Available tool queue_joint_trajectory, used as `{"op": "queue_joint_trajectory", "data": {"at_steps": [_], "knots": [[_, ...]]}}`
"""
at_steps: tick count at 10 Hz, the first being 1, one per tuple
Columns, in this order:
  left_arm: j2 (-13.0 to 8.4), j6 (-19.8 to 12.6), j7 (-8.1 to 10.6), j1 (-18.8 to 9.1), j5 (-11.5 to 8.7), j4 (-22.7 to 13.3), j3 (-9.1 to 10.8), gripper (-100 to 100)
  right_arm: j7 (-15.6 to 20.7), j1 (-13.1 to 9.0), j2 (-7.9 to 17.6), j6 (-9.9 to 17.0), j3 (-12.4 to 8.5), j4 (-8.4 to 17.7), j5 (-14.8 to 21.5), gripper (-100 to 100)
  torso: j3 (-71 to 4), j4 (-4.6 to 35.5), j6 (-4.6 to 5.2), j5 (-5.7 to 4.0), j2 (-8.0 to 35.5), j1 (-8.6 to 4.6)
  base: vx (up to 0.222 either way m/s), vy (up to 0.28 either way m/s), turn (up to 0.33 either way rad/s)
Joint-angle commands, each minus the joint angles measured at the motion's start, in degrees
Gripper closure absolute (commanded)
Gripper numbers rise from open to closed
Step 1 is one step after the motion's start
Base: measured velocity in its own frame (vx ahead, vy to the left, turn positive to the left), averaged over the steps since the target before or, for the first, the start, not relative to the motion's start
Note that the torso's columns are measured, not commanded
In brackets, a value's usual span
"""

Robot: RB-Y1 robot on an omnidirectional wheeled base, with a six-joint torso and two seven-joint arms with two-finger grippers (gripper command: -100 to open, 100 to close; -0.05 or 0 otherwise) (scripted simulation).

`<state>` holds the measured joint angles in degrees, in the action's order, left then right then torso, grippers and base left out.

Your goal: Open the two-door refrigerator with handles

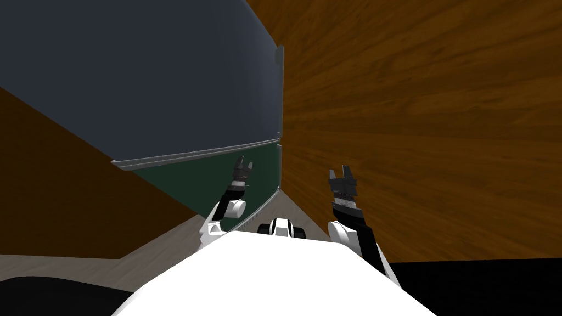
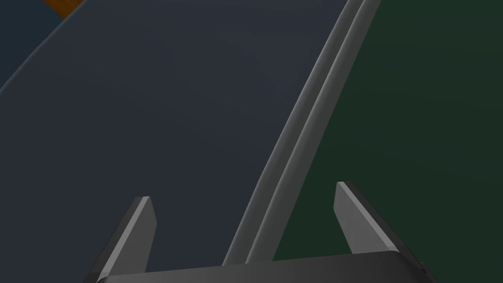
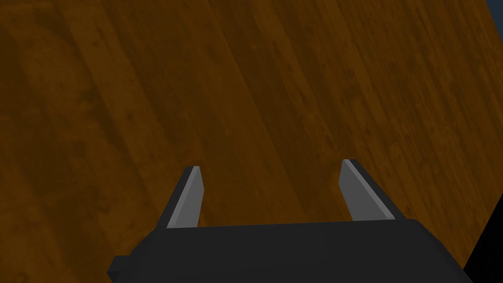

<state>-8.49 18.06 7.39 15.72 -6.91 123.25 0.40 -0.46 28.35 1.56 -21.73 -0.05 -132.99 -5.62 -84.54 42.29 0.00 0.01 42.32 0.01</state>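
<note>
Left claw (image 2: 241,191) apart, long grey bar handle (image 2: 319,98) at its 1 o'clock | right claw (image 3: 270,163) apart | I risk an off-centre slip

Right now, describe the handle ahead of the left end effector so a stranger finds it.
Find the big slate-grey door between brown wooden panels. Along its edge, where it meets a dark green panel, runs the handle, ahead of the open left end effector. It is a long, pale grey ridged bar; its neighbours are flat and dark.
</note>
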Motion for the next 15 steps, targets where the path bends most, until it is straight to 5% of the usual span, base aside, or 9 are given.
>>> {"op": "queue_joint_trajectory", "data": {"at_steps": [1,15], "knots": [[-1.40,-2.31,0.98,-4.11,-1.27,-2.95,0.52,-100,0.00,0.00,0.00,0.00,0.00,0.00,0.00,0,-0.01,-0.01,-0.01,0.00,-0.02,-0.01,0.017,-0.030,0.015],[-4.61,-16.39,5.92,-25.95,-8.23,-18.73,3.28,-100,0.00,0.00,0.00,0.00,0.00,0.00,0.00,0,-0.01,0.00,0.00,0.00,0.00,0.03,0.019,-0.030,0.023]]}}
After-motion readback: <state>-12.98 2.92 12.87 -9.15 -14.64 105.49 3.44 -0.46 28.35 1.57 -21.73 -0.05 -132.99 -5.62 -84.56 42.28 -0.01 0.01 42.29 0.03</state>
